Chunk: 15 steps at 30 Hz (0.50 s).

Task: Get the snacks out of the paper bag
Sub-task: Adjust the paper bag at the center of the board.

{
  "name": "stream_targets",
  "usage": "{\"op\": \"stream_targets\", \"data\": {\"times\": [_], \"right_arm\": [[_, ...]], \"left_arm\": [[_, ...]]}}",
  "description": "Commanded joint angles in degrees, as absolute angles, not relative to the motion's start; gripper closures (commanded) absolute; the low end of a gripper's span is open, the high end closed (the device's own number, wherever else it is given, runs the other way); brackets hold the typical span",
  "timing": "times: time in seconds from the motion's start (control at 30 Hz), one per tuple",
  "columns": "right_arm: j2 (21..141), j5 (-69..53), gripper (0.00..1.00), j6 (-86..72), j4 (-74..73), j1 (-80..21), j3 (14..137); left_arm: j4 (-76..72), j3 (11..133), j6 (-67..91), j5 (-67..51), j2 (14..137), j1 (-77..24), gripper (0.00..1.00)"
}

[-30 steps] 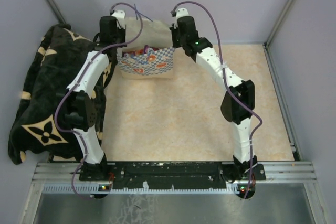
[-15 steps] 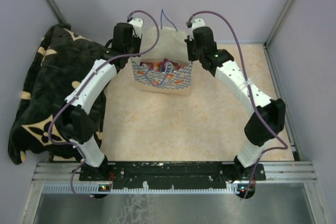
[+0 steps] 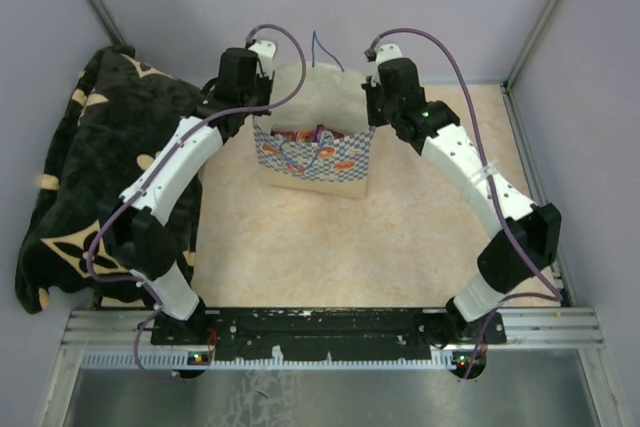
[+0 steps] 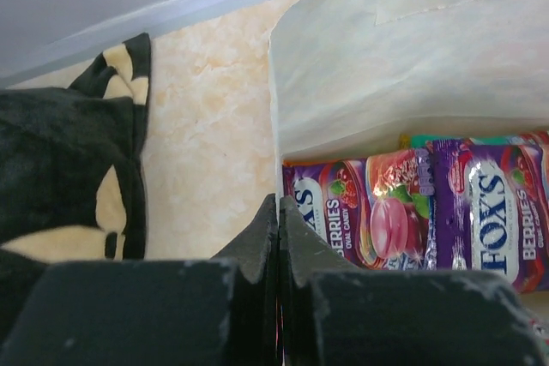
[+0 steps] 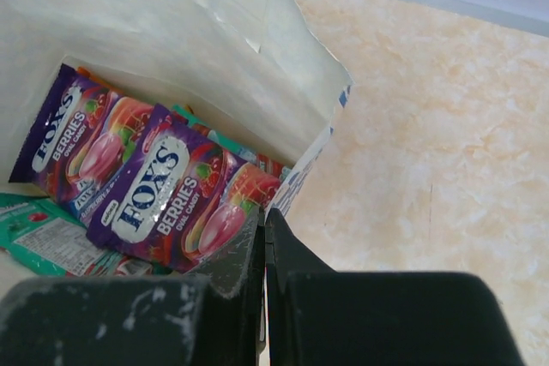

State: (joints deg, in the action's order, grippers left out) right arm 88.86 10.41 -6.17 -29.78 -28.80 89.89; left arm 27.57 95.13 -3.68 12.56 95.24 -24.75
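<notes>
Your left gripper (image 4: 280, 212) pinched shut on the bag (image 4: 386, 49) rim, your right gripper (image 5: 263, 222) clamped on the opposite rim, bag between them, purple and teal snacks (image 5: 163, 186) lying inside it, just beyond both fingertips.

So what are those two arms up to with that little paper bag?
Each arm is pinching one side of the paper bag at its rim: the left gripper on the left edge, the right gripper on the right edge, both shut. The bag is upright with its mouth held open. The snacks, purple candy packets among them, lie inside; none is out yet.
</notes>
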Motion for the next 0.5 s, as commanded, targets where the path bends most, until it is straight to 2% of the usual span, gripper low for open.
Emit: {"op": "stream_targets", "data": {"times": [0.0,0.1,0.17,0.23,0.27,0.33,0.47], "right_arm": [[96.13,9.78,1.00,-5.42,-21.61,-25.37,101.98],[104.44,9.03,1.00,-4.47,-23.77,-22.64,115.06],[110.77,7.06,1.00,-4.43,-27.94,-20.88,129.16],[116.09,5.67,1.00,-4.21,-32.76,-20.32,139.48],[117.50,4.91,1.00,-3.99,-34.59,-20.30,141.82],[116.08,2.63,1.00,-4.62,-34.52,-20.45,137.31],[98.22,1.07,1.00,-8.18,-14.91,-21.62,101.09]], "left_arm": [[16.67,106.36,-4.84,14.26,104.11,-24.73,1.00],[16.67,123.76,-8.04,17.79,114.91,-24.69,1.00],[15.41,133.26,-10.83,19.01,120.54,-24.68,1.00],[12.37,136.23,-12.75,18.56,122.47,-24.83,1.00],[9.73,133.47,-13.28,18.53,121.29,-24.86,1.00],[2.26,121.64,-13.70,18.43,115.89,-24.99,1.00],[-19.47,86.42,-11.80,14.61,99.48,-25.54,1.00]]}}
